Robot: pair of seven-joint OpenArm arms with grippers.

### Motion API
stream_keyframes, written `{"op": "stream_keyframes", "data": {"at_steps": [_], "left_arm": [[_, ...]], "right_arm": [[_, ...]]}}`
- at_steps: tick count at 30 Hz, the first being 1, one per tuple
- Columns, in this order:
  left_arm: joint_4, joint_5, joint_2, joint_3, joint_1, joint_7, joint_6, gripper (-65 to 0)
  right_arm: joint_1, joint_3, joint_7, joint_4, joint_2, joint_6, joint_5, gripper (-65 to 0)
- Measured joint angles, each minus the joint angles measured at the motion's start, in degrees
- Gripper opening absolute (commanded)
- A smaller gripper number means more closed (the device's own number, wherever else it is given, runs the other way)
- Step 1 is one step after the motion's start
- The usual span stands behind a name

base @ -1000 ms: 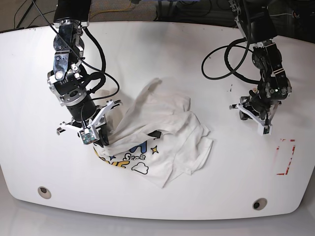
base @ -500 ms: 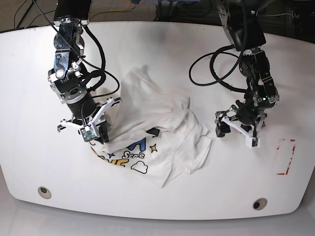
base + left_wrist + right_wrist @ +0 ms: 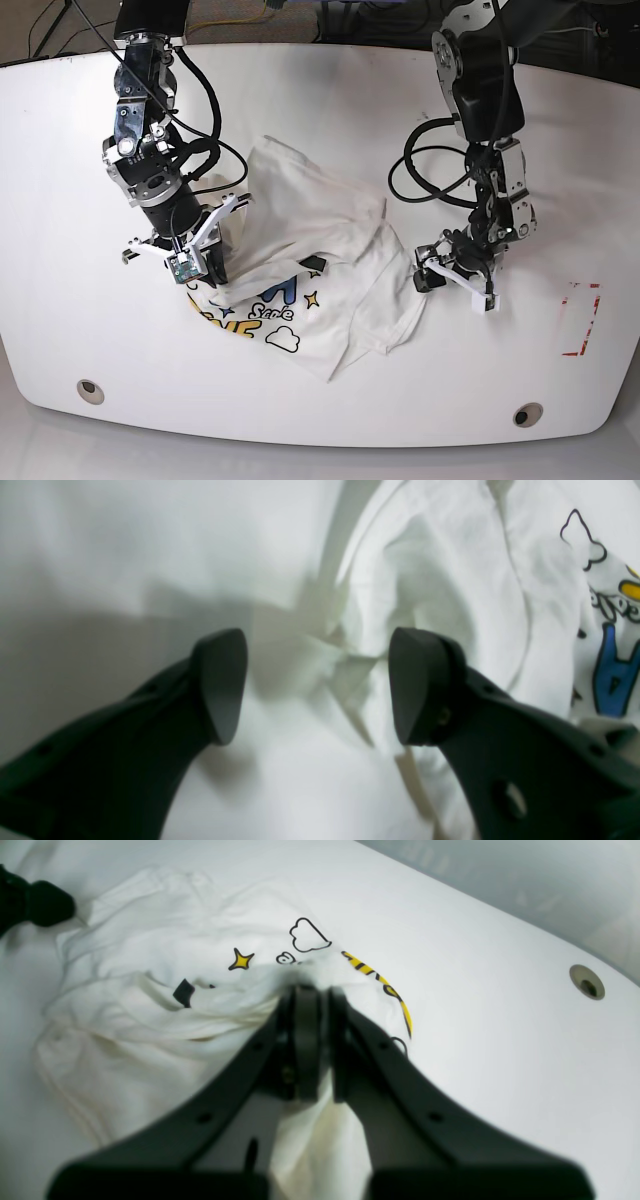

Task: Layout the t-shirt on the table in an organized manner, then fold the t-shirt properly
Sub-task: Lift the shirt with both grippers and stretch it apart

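Observation:
The white t-shirt [image 3: 330, 240] lies crumpled in the middle of the table [image 3: 400, 100], with part of its blue and yellow print showing at the front left. My right gripper [image 3: 205, 272] is shut on a bunch of cloth at the shirt's left side [image 3: 305, 982] and holds it well off the table. My left gripper [image 3: 450, 286] stands open at the shirt's right edge. In the left wrist view its fingers [image 3: 220, 685] straddle wrinkled fabric [image 3: 440, 580] just below, gripping nothing.
Two round grommet holes [image 3: 89, 389] [image 3: 527, 413] sit near the front edge. A red dashed rectangle [image 3: 580, 320] is marked at the right. Black cables hang from both arms above the table.
My left arm has swung left, up to the shirt's right edge, and its jaws have opened wide. My right gripper, still shut on cloth, has barely moved.

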Motion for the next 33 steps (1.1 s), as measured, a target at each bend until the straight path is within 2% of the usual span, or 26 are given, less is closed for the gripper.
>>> {"op": "stream_keyframes", "data": {"at_steps": [8,13,25,28,30,31,33], "left_arm": [[-11.5,-0.5,0.0,0.0,-6.0,-6.0,-0.2,-24.9],[-17.1,-1.0,0.2,0.0,-9.1,-7.8,-0.3,-25.1],[-18.5,-1.5,1.0,0.0,-9.5,-8.3,-1.0,-26.0],[-18.5,-1.5,1.0,0.6,-9.4,-8.3,-1.0,-31.5],[-18.5,-1.3,0.7,2.0,-9.4,-8.3,-0.6,-38.5],[-18.6,-1.3,0.7,2.8,-9.3,-8.3,-0.5,-45.3],[-18.6,-1.5,0.6,4.4,-8.9,-8.4,-0.4,-53.1]], "right_arm": [[0.0,0.0,0.0,0.0,0.0,0.0,-0.1,-65.0],[0.1,0.0,0.0,0.0,0.0,0.0,-0.1,-65.0],[0.2,0.0,0.0,0.0,0.0,0.0,-0.1,-65.0],[0.2,0.0,0.0,0.0,0.0,0.0,-0.1,-65.0],[0.2,0.0,0.0,0.0,0.0,0.0,-0.1,-65.0],[0.2,0.0,0.0,0.0,0.0,0.0,-0.1,-65.0],[0.2,0.0,0.0,0.0,0.0,0.0,-0.1,-65.0]]}}
